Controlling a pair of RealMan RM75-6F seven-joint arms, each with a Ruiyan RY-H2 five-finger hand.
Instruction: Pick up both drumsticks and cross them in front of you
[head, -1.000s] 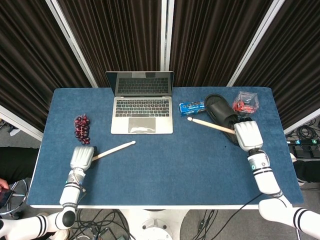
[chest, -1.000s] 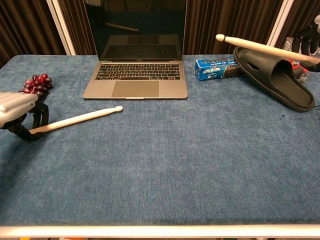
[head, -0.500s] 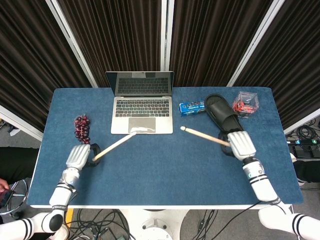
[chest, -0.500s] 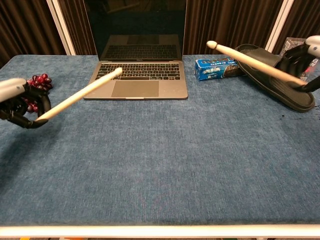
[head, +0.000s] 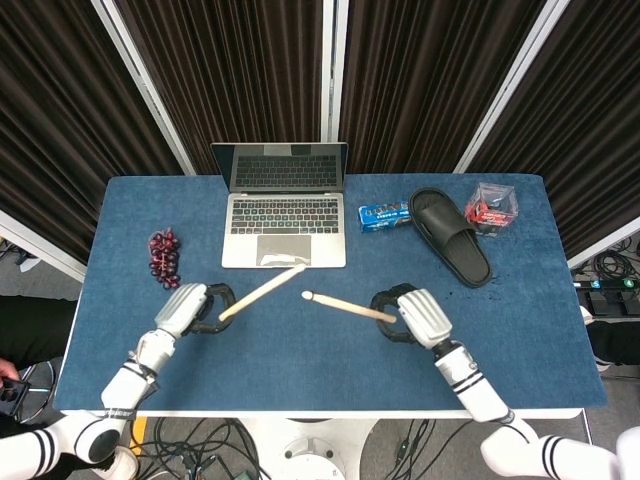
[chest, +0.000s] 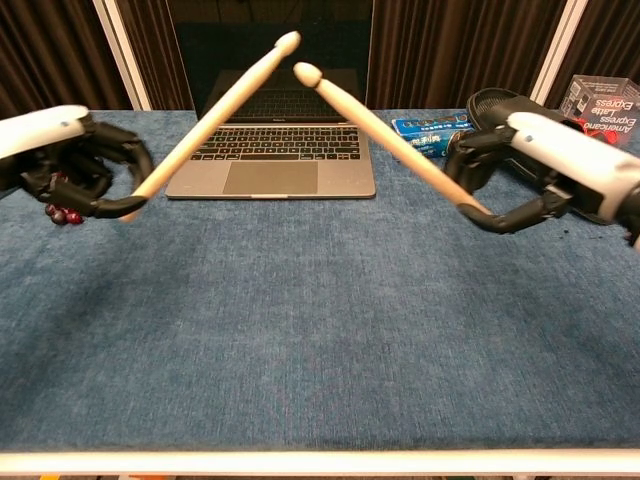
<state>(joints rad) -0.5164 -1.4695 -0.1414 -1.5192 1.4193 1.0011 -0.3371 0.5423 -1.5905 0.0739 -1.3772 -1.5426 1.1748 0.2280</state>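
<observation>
My left hand (head: 185, 308) (chest: 70, 160) grips the butt of a pale wooden drumstick (head: 262, 292) (chest: 215, 110) that slants up and inward. My right hand (head: 418, 315) (chest: 545, 170) grips the second drumstick (head: 345, 307) (chest: 380, 125), which points up toward the left. Both sticks are raised above the blue table (head: 330, 370). In the chest view their tips nearly meet in front of the laptop screen, with a small gap between them; they are not crossed.
An open laptop (head: 284, 213) (chest: 272, 150) stands at the back centre. A bunch of dark grapes (head: 164, 255) lies left. A blue snack packet (head: 385, 215), a black slipper (head: 452, 233) and a clear box (head: 490, 205) sit at the back right.
Both hands have moved inward toward the table's middle and the left one has lifted. The drumstick tips have swung up and come close together.
</observation>
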